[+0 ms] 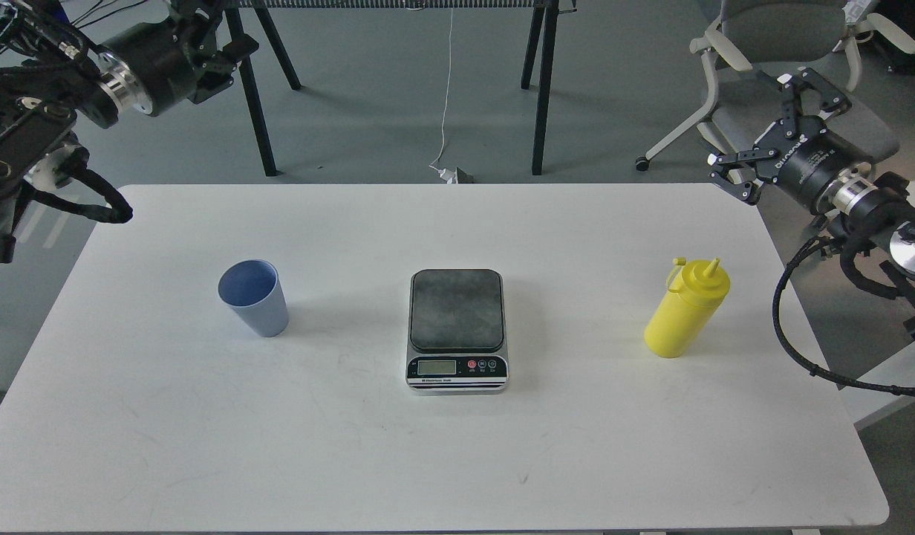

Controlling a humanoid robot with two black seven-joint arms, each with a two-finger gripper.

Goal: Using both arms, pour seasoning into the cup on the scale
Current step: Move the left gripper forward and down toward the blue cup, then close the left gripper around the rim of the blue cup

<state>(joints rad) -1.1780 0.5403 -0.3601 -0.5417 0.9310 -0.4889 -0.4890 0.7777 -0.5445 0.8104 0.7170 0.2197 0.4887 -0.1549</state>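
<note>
While both black arms are hanging back off the table edges, nothing of the pouring is looking started yet. The small rectangular digital scale (457,331), with its dark grey square platform and silver front, is sitting in the middle of the white table (428,461), and its platform is lying bare. The small light-blue ribbed tumbler, the cup (254,297), is standing upright on the table well to the left of the scale, not on it. The yellow plastic squeeze bottle of seasoning (686,309), cone nozzle up and its little tethered cap dangling off to the side, is standing well to the right of the scale, untouched.

The right gripper (769,122) is hovering beyond the table's far right corner, above and behind the bottle, its two claw fingers spread wide and holding nothing. The left gripper (216,56) is hanging far up and left of the scale, past the cup; it is showing dark and end-on, so I cannot tell whether it is spread or closed.

So I am judging everything is left: cup onto the scale, bottle picked up, seasoning poured.

Around the scale the tabletop is offering no obstacle between it and either item. Behind the table, black trestle legs (253,96), a white cable (446,89) and a grey office chair (784,44) are standing on the floor, well clear.
</note>
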